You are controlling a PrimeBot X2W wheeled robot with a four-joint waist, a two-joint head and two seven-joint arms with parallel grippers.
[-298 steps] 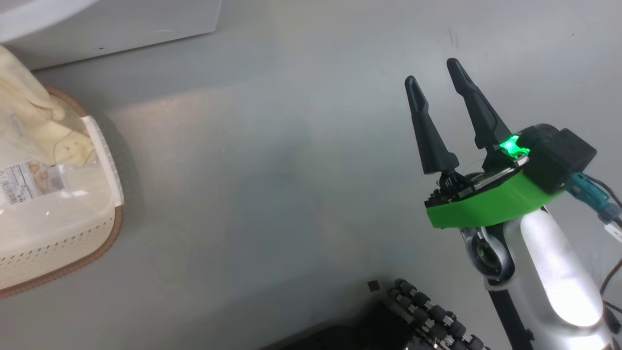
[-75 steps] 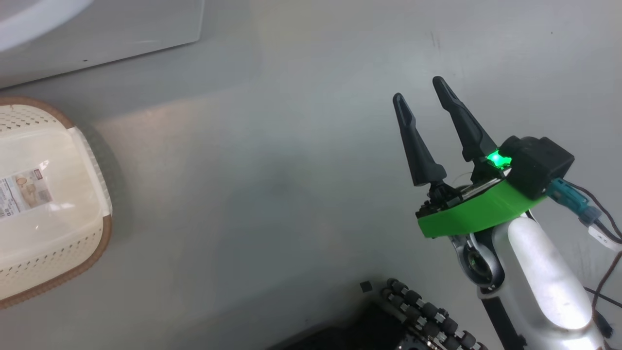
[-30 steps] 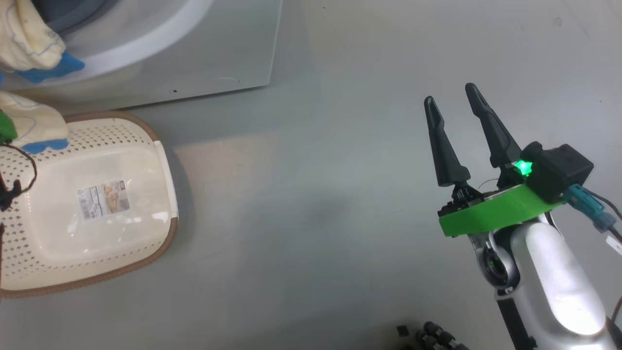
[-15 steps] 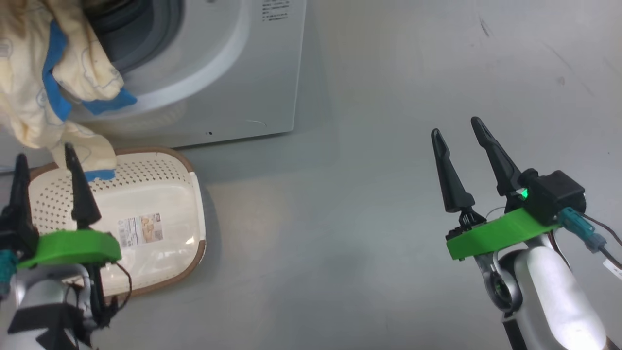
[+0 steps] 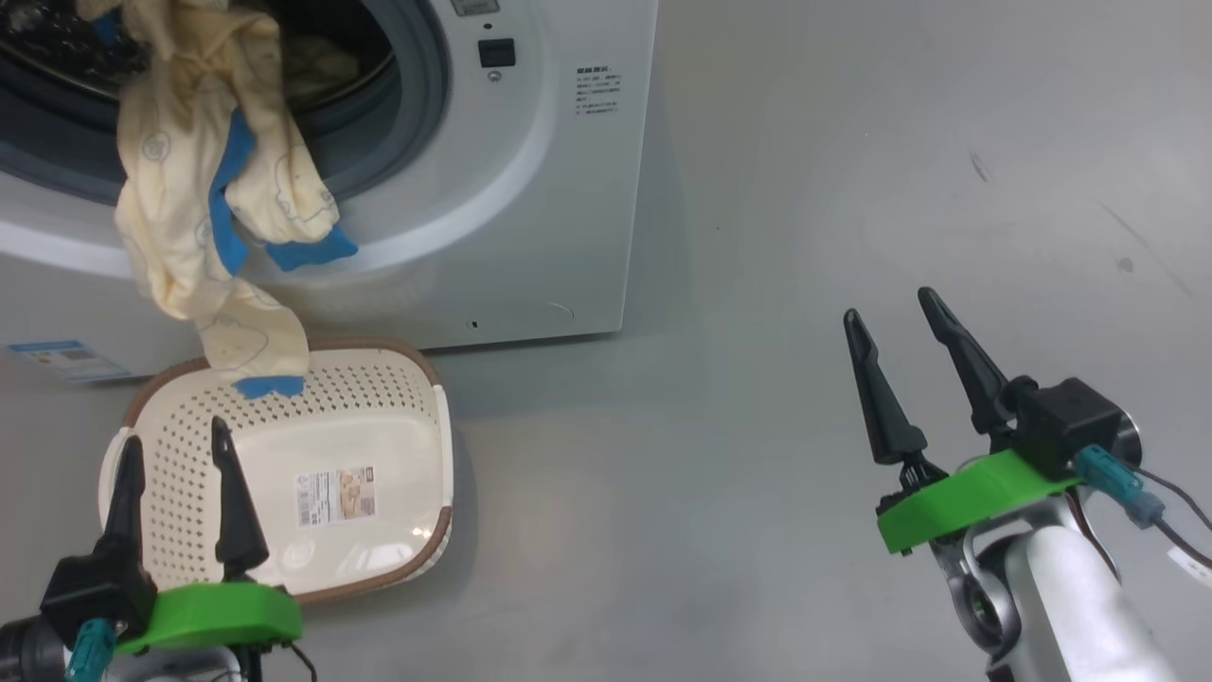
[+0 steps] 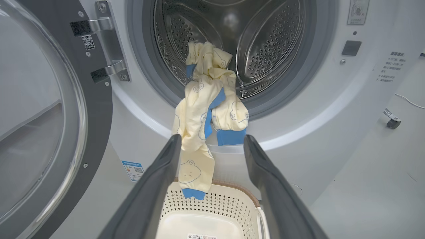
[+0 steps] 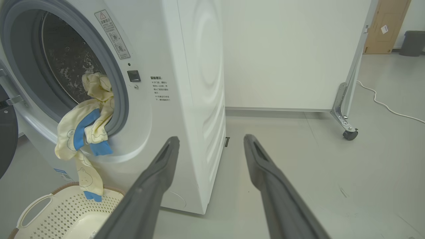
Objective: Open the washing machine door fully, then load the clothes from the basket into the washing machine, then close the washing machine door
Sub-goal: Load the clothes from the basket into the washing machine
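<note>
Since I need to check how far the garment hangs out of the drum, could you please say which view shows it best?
The left wrist view: the cream garment appears head-on, from drum to blue cuff at the basket. The head view shows it foreshortened from above; the right wrist view, smaller, from the side.

lab room, wheeled partition (image 7: 298,53), bare grey floor (image 7: 332,159)
</note>
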